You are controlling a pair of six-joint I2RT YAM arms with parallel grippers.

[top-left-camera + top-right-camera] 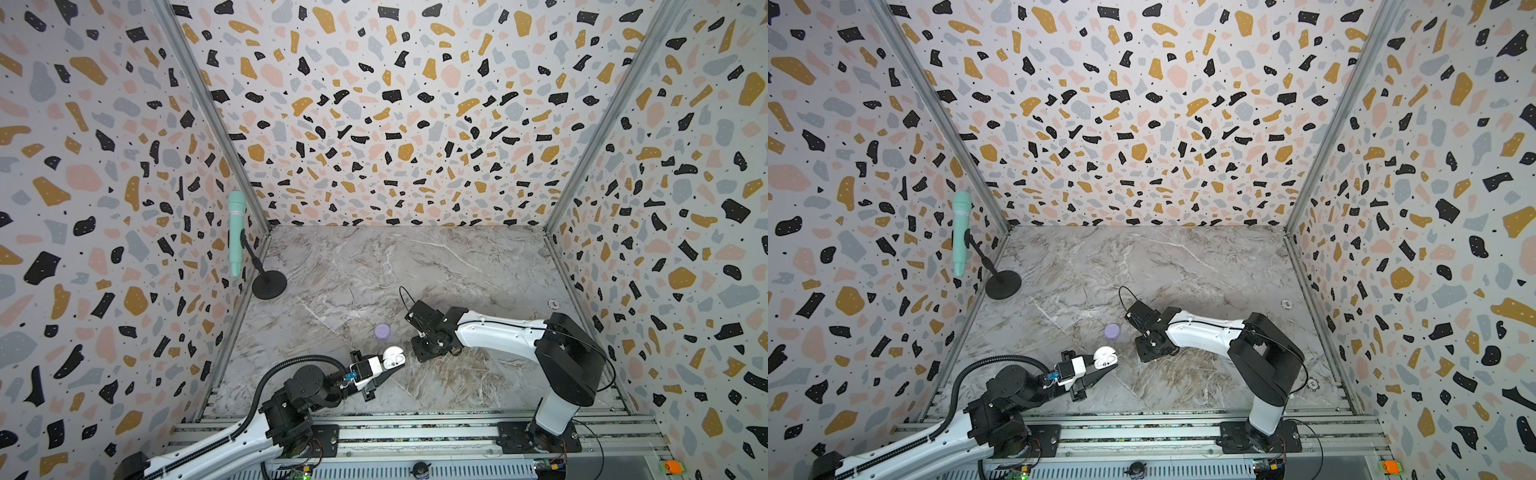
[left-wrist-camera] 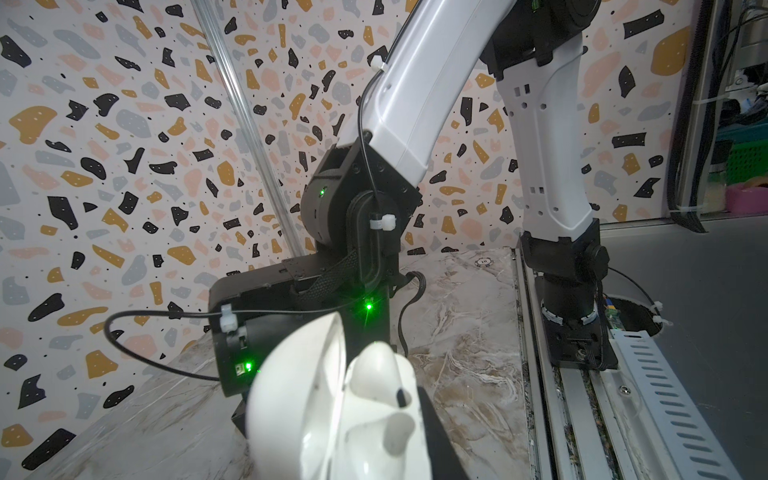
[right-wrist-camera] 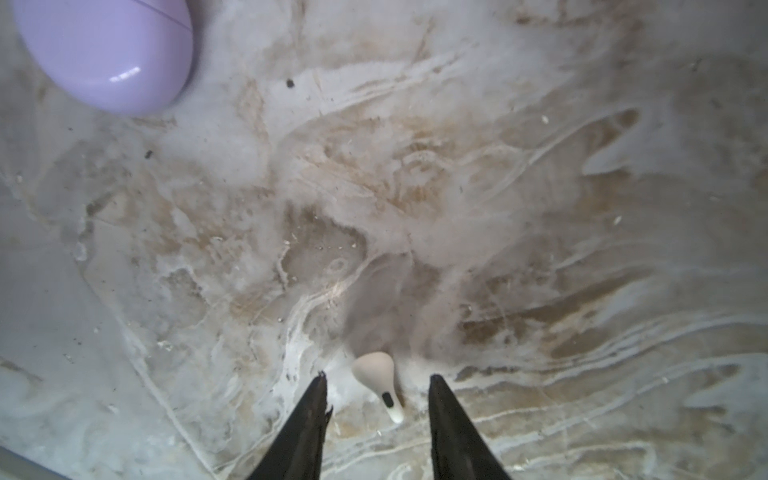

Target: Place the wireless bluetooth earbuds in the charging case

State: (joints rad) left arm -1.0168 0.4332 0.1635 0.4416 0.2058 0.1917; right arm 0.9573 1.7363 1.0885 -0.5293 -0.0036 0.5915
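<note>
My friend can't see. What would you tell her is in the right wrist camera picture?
The black right gripper stands open, a tiny white stemmed plastic earbud lying between its tips on the grey-brown marble-patterned table. A smooth rounded lavender plastic case, shut, rests farther off on the table.

- Two robot arms: a left arm (image 1: 208, 457) and a right arm (image 1: 498, 332).
- Two round charging cases: a white case (image 1: 393, 356), lid open, and a lavender case (image 1: 382, 331), shut.
- Two white earbuds in sight: a loose earbud (image 3: 380, 384) and a seated earbud (image 2: 380, 370) inside the white case.
- One mint-green microphone (image 1: 236, 232) on one black stand (image 1: 269, 284).
- Two small round chips: a far chip (image 1: 1286, 304) and a near chip (image 1: 1313, 382).
</note>
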